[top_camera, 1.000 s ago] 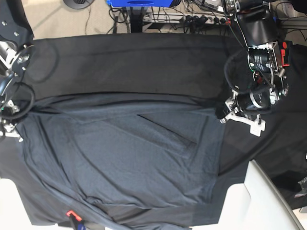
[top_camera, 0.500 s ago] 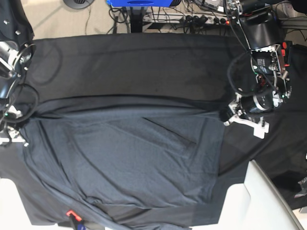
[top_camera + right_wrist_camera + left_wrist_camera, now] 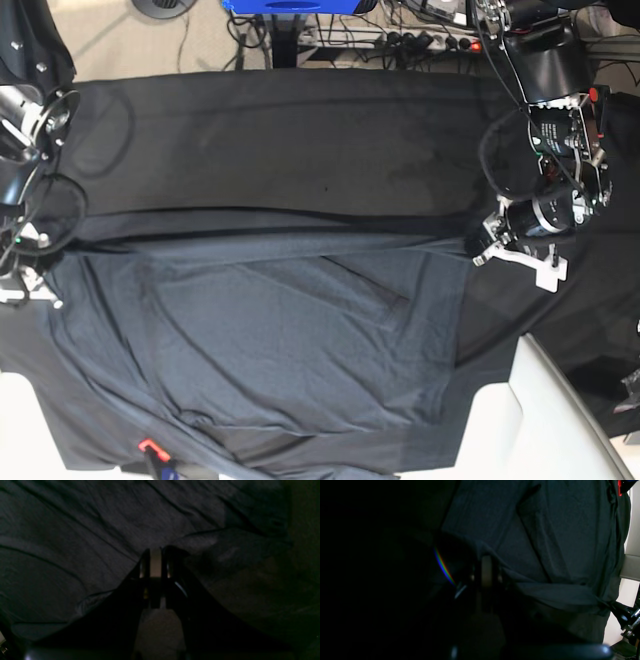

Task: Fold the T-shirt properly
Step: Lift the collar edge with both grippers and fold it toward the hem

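The dark slate-grey T-shirt point(image 3: 260, 340) lies spread over the near half of the table, its far edge pulled into a nearly straight fold. At that edge's right end my left gripper point(image 3: 479, 247) is shut on the cloth; in the left wrist view its jaws point(image 3: 486, 566) pinch a fold of the T-shirt point(image 3: 557, 530). My right gripper point(image 3: 38, 268) holds the left end of the same edge. Seen from the right wrist, the right gripper point(image 3: 155, 553) is shut with T-shirt point(image 3: 75, 530) fabric bunched at its tips.
Plain black table cloth point(image 3: 280, 130) covers the far half. A white surface point(image 3: 540, 420) sits at the near right corner. Cables and a power strip point(image 3: 400, 40) lie beyond the far edge. A small red tag point(image 3: 148, 445) shows at the shirt's near-left part.
Both grippers have shifted slightly to the right and toward the near side with the shirt's far edge, drawing it tauter and straighter.
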`<state>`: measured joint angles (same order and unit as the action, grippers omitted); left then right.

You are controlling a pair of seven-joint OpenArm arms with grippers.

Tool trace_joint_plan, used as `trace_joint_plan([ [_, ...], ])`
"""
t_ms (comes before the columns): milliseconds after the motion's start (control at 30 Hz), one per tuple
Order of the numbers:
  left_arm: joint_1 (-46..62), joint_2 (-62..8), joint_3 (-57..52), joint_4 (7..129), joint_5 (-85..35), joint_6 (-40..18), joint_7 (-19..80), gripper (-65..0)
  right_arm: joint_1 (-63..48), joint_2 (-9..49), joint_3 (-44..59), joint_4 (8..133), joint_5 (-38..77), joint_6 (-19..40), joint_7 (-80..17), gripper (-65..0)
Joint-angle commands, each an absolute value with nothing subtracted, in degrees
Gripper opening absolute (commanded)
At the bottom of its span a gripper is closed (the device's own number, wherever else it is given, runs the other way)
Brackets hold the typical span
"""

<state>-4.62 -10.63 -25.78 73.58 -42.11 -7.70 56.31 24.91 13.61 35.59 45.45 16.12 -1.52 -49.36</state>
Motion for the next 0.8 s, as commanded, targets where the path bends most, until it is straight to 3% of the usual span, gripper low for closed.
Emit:
trace_joint_plan([
  [0,-5.7,-11.4,-25.8,74.3,-43.0,-8.0,55.3,-65.0,26.6,14.7,35.5,46.2,16.4,-1.2,-48.4,-63.3],
  [133,-5.8,-11.4,-25.8,74.3,-43.0,-8.0,55.2,-65.0,27.3,14.6,35.5,46.2,16.4,-1.2,-47.7,-62.4],
  [333,-7.6,-11.4,-25.8,74.3,-42.9,-8.0,54.9,-65.0,28.8,13.9,35.4,46.7,16.4,-1.1,-47.4,-45.2],
  [500,-8.0,-11.2,-25.8,74.4,-39.2,-8.0,47.3,-36.9,29.1,13.9,35.4,46.7,16.4,-0.9,-42.3,-42.5],
  [567,-7.8,-11.3,-26.4,74.7,-39.1,-8.0,45.0,-27.0,28.8,14.1,35.8,48.0,16.4,2.0,-41.4,-42.5],
  [700,-6.0,-13.6,-26.5,74.9,-39.2,-8.2,42.8,-15.0,22.6,13.8,36.1,59.0,16.5,11.8,-42.2,-42.8],
  [767,-4.1,-14.2,-26.5,76.7,-39.2,-8.2,42.7,-10.7,18.4,11.6,37.2,65.5,18.2,12.8,-43.2,-42.8],
])
